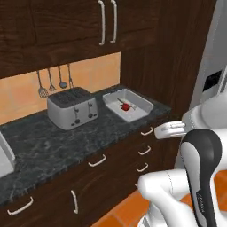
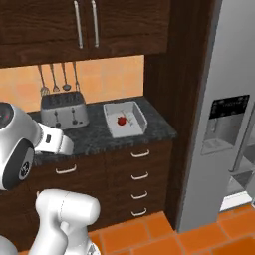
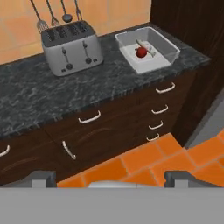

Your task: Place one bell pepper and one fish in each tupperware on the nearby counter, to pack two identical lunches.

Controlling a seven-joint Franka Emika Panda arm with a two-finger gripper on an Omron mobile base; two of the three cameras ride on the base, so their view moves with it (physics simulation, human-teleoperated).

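Tupperware [image 3: 148, 51] with a red pepper [image 3: 141, 52] inside lay far right on the counter [image 3: 39, 96], ahead of the released, empty gripper [image 3: 109, 177].

The pale item beside the red bell pepper [image 3: 141, 52] in the tupperware [image 3: 162, 43] was too small to identify. A second tub [image 1: 4, 156] was cut off at the left edge.
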